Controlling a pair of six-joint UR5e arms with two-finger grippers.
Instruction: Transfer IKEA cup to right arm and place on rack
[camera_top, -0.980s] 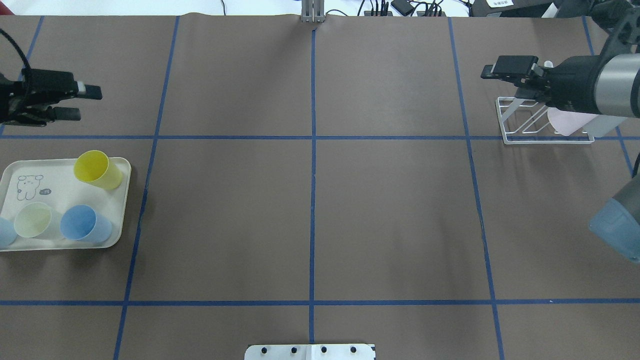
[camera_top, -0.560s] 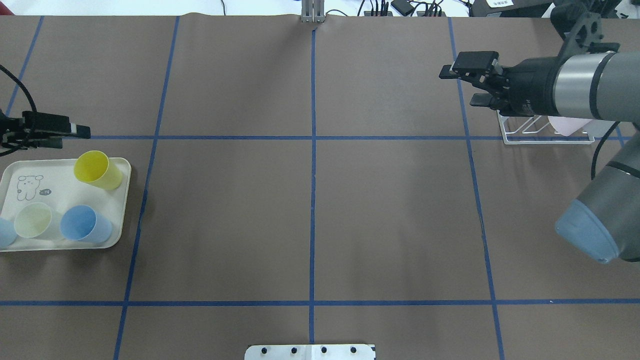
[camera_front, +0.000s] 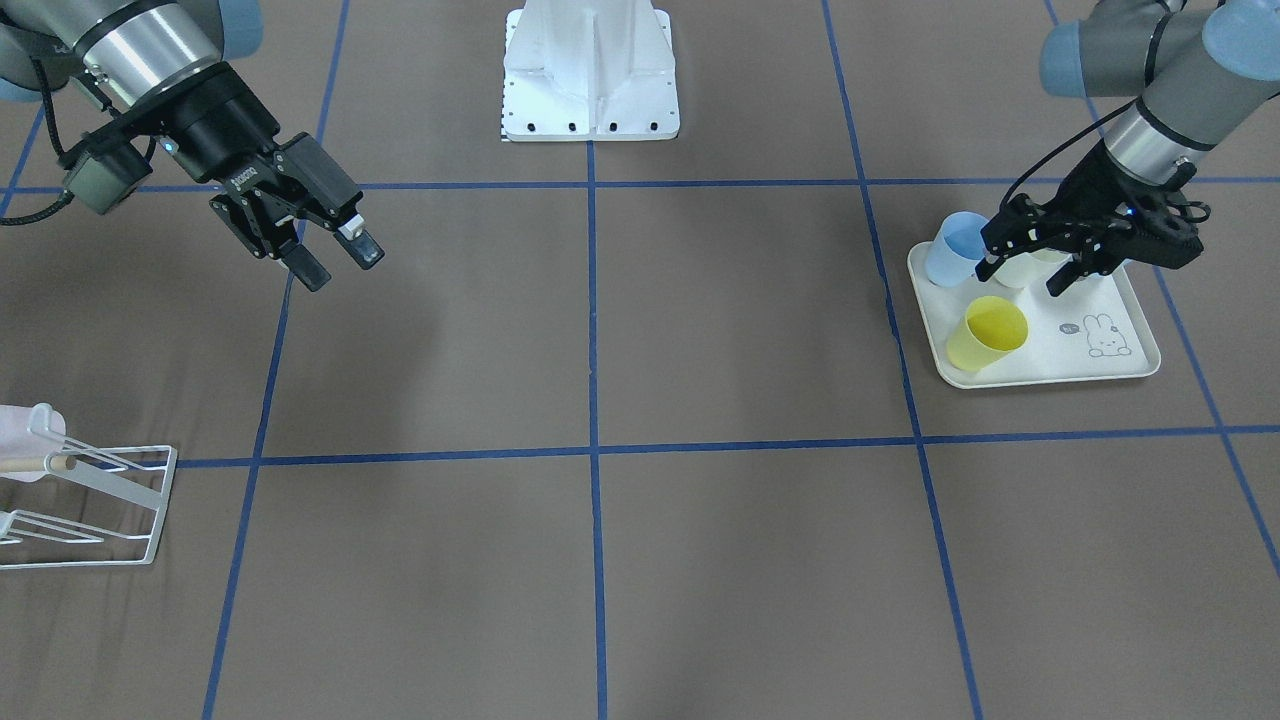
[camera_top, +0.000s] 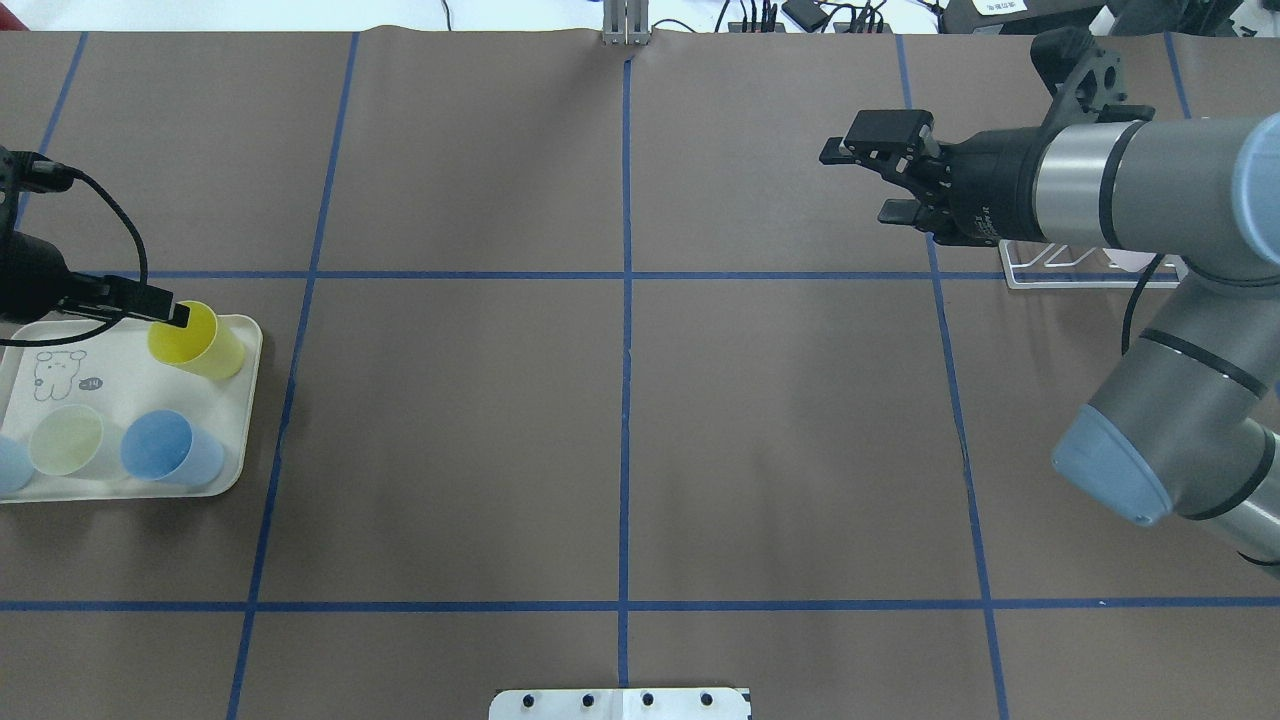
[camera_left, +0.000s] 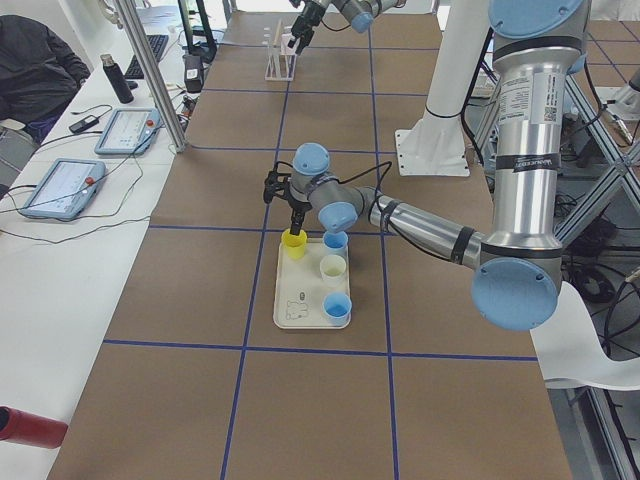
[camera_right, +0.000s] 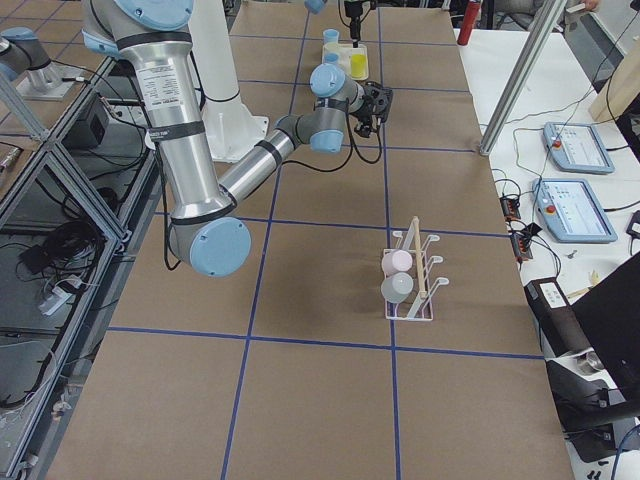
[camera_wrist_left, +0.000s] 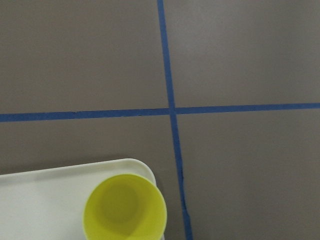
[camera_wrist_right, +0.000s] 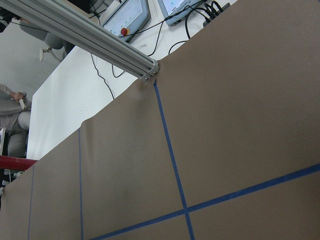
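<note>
**Yellow cup upright at the tray corner, both tools empty**

The yellow plastic tumbler cup (camera_top: 195, 338) stands mouth up at the far corner of the cream rabbit-print tray (camera_top: 120, 385), by the desk's left edge. The left tool (camera_front: 1020, 280) hovers just over it, fingers spread, holding nothing. The cup is probably light, thin-walled and smooth. A gentle pinch over the rim seems best, as it leaves the body free for the right tool (camera_top: 865, 183), also spread, near the white wire rack (camera_right: 420, 270).

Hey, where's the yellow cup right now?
The yellow cup stands at the overhead view's far left, on the far right corner of the cream tray, with the left gripper poised at its rim.
</note>
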